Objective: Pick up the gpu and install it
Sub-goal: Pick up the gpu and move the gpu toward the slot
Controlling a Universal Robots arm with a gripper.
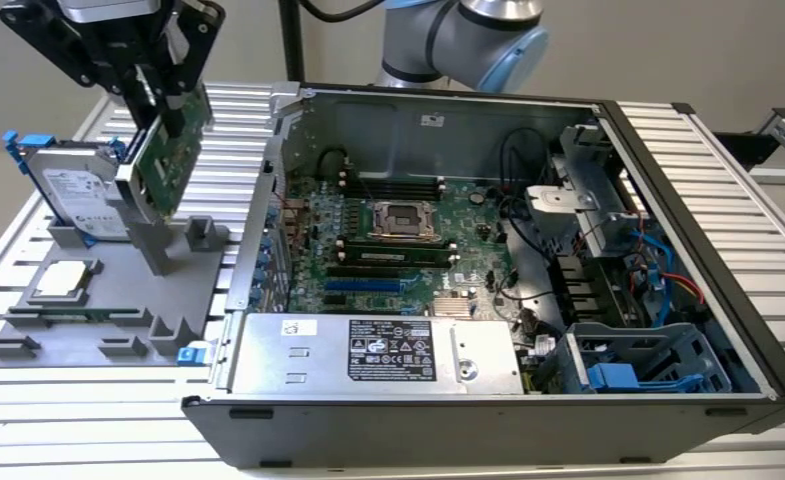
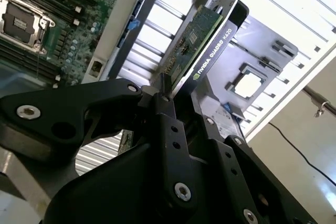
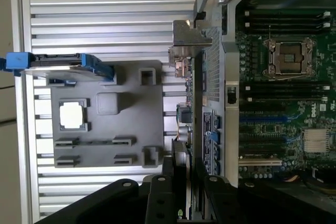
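The gpu (image 1: 169, 155) hangs upright above the grey parts holder (image 1: 112, 290) on the exterior view's left, outside the open computer case (image 1: 712, 290). Its green circuit board faces the case. My gripper (image 1: 161, 105) is shut on the card's upper edge. In the second wrist view the gpu (image 2: 202, 40) stands out from between the black fingers (image 2: 164, 86), green face on one side and black shroud on the other. The first wrist view has the gpu (image 3: 188, 40) edge-on with its silver end bracket, beside the case wall, and my gripper (image 3: 184, 179) clamped on it.
A silver hard drive with blue rails (image 1: 79, 185) stands in the holder just left of the card. A processor chip (image 1: 61, 282) lies in the holder. Inside the case are the motherboard (image 1: 392, 240), a power supply (image 1: 365, 355) and drive bays (image 1: 632, 360).
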